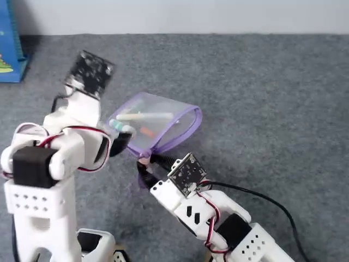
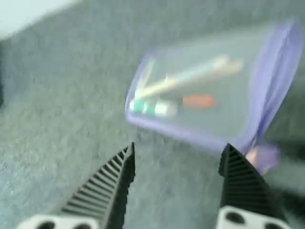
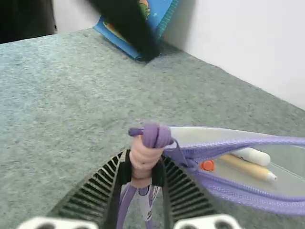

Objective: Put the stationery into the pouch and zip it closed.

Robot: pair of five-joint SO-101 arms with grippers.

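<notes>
A clear pouch with purple trim (image 1: 154,124) lies on the grey carpet, with pens and markers (image 1: 143,117) inside. In the left wrist view the pouch (image 2: 209,98) sits just ahead of my left gripper (image 2: 177,160), which is open with nothing between its fingers. In the high view my left gripper (image 1: 121,141) hangs at the pouch's near left corner. My right gripper (image 3: 141,174) is shut on the pink and purple zipper pull (image 3: 144,149) at the pouch's near end (image 1: 143,161). The zip (image 3: 228,145) looks partly open, with stationery (image 3: 248,162) showing inside.
A blue box (image 1: 10,49) stands at the far left against the white wall, and is also in the right wrist view (image 3: 143,24). Grey carpet (image 1: 272,98) stretches to the right and behind the pouch.
</notes>
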